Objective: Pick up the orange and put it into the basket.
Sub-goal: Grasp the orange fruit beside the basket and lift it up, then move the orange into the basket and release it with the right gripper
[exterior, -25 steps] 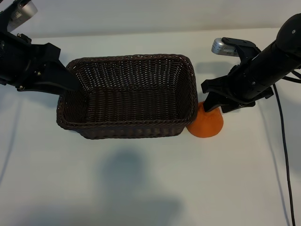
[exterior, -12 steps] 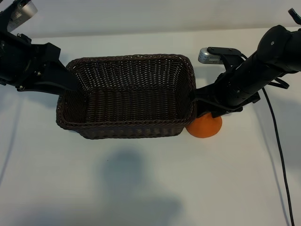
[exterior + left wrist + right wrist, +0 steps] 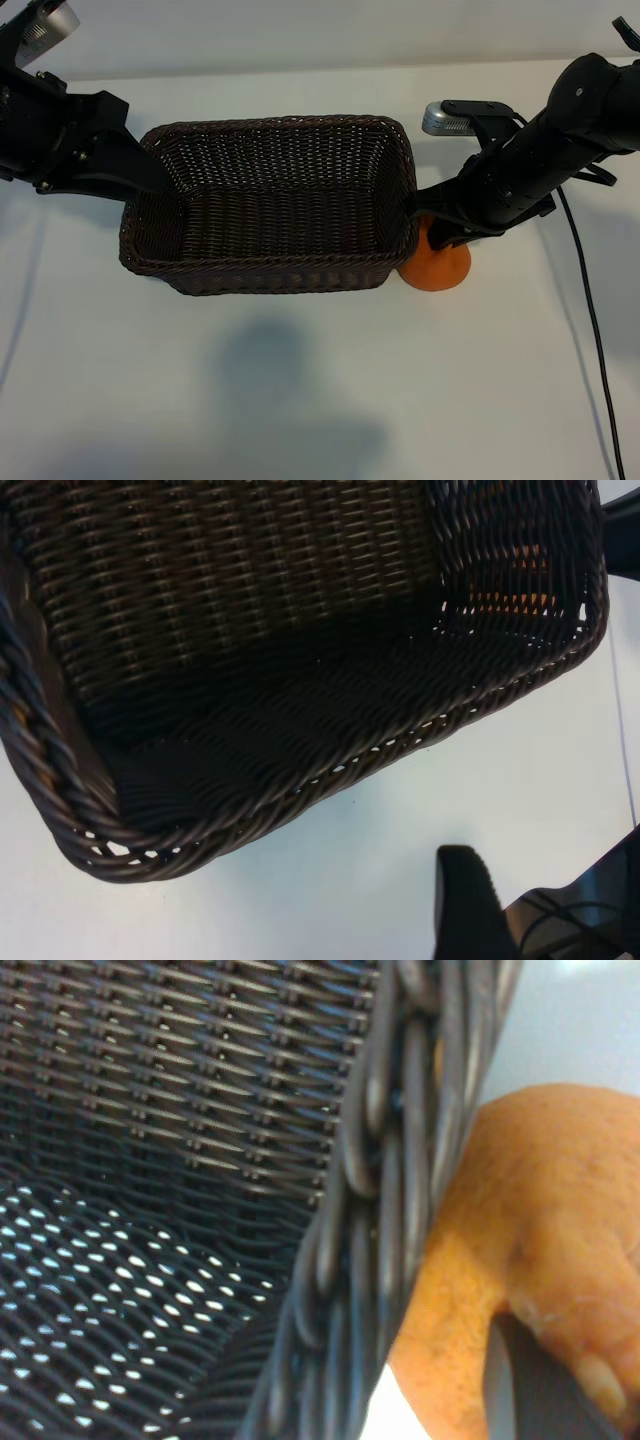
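The dark brown wicker basket (image 3: pixel 270 122) stands mid-table. The orange (image 3: pixel 437 268) rests on the table against the basket's right wall. My right gripper (image 3: pixel 438 228) comes down on it from above and is shut on its raised top. In the right wrist view one dark finger (image 3: pixel 535 1390) presses the orange (image 3: pixel 560 1190) beside the braided rim (image 3: pixel 390 1210); the other finger is hidden. My left gripper (image 3: pixel 150 170) is open at the basket's left rim. In the left wrist view only one finger (image 3: pixel 462 900) shows, and orange colour (image 3: pixel 510 590) glows through the weave.
A black cable (image 3: pixel 590 300) trails from the right arm down the table's right side. Bare white table (image 3: pixel 300 400) lies in front of the basket.
The right arm moved left against the basket and its jaws closed on the orange's top. The orange is still on the table. The left arm has not moved.
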Available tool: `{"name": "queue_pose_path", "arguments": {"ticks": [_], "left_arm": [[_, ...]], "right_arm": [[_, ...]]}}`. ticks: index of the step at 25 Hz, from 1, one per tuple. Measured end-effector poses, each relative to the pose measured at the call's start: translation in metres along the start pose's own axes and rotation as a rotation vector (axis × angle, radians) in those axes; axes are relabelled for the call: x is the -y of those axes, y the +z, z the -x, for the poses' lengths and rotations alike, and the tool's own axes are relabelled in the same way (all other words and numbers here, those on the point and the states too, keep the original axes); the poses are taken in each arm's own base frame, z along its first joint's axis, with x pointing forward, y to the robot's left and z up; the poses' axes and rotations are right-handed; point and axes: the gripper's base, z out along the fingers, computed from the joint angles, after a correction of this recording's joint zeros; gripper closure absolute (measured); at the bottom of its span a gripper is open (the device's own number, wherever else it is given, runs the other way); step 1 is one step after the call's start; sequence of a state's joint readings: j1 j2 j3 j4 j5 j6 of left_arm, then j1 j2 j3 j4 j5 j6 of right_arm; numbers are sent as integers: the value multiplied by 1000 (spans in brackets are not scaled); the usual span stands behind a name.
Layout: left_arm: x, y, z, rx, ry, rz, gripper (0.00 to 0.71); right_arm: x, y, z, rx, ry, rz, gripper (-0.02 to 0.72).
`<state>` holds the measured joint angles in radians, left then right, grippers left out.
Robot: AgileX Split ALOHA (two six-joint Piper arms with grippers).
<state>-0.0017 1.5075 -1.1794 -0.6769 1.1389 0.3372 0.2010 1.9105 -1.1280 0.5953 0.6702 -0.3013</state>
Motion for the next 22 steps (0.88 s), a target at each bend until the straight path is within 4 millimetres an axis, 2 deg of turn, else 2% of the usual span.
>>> {"name": "queue_pose_path", "arguments": {"ticks": [8,16,22], "left_arm": [[0,0,0,0,0,0,290],[0,0,0,0,0,0,290],[0,0,0,0,0,0,290]], "right_arm": [[3,-1,-2,-27,-27,-18,636],[17,-7,-3,-72,-4,-11,637],[12,-16,3,-110,-42,5,637]]}}
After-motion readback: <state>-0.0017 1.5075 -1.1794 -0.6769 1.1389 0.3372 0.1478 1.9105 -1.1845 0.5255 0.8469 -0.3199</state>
